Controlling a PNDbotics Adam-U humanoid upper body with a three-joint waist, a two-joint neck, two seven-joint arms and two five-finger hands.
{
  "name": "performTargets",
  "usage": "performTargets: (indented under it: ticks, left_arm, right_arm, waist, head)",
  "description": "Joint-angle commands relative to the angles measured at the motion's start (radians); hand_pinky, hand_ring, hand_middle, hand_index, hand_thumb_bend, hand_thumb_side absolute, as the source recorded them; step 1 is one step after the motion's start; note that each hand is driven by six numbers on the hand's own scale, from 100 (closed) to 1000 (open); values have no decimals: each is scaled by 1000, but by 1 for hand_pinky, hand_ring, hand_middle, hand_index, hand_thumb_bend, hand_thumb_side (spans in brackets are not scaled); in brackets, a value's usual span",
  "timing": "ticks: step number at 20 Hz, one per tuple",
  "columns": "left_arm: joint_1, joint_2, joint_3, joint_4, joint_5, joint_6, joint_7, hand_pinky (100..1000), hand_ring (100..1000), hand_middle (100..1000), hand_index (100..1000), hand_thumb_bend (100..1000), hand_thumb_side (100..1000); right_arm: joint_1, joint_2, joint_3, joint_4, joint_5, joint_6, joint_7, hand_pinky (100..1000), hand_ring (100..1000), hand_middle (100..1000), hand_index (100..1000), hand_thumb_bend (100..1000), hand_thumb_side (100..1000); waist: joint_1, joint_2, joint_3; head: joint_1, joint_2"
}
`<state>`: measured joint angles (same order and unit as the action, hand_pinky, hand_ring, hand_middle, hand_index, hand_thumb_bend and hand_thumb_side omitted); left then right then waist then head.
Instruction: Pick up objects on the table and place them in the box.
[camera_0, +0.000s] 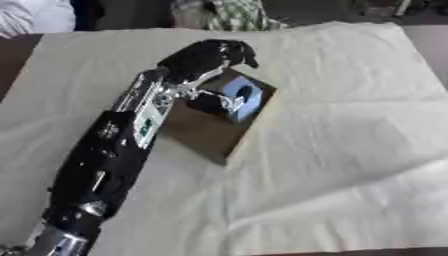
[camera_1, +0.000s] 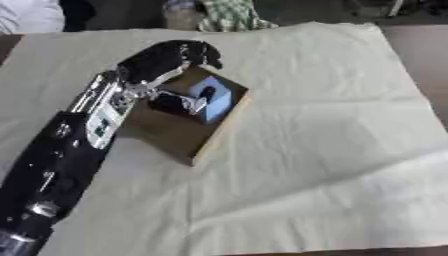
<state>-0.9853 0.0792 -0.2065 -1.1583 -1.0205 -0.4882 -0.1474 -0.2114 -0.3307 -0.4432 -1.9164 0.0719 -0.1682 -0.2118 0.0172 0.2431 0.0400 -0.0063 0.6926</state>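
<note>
A brown closed, flat-topped box (camera_0: 206, 135) stands on the white cloth near the middle of the table. A light blue block (camera_0: 245, 97) with my left thumb's black tip in front of it sits on top of the box, near its right edge. My left hand (camera_0: 206, 57) hangs over the box's far left corner, with its thumb over the box's top, at the blue block. I cannot make out whether the hand touches or holds that object. My left arm (camera_0: 109, 160) comes in from the lower left and covers the box's left side. My right hand shows in neither view.
A creased white cloth (camera_0: 350, 150) covers the table. Dark table edges show at the far left (camera_0: 13, 55) and far right (camera_1: 420, 55). A checked cloth (camera_0: 232, 15) lies beyond the far edge.
</note>
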Motion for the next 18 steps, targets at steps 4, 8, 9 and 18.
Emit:
performTargets:
  ticks: [4, 8, 9, 18]
  left_arm:
    - [-15, 77, -12, -184, 312, 4, -113, 750, 801, 761, 815, 100, 433]
    - [16, 151, -1, -317, 505, 37, -162, 727, 788, 763, 805, 100, 485]
    - [29, 171, 6, -349, 543, 54, -159, 725, 787, 765, 805, 100, 496]
    - [182, 343, 60, -554, 820, 111, -139, 677, 755, 737, 787, 100, 573]
  right_arm:
    - [-11, -34, -9, -18, 10, -4, -11, 686, 729, 567, 792, 100, 544]
    - [-10, -39, -15, -28, 22, 0, -25, 687, 728, 568, 792, 100, 545]
    - [-10, -40, -15, -30, 24, 1, -28, 687, 728, 568, 792, 100, 545]
    - [-10, -57, -26, -50, 47, 4, -56, 692, 730, 573, 791, 100, 542]
  waist:
    - [0, -29, 2]
    - [4, -32, 5]
    - [5, -32, 4]
    - [5, -30, 8]
  head:
    - [-7, 13]
    - [-9, 19]
    - [-8, 20]
    - [-7, 22]
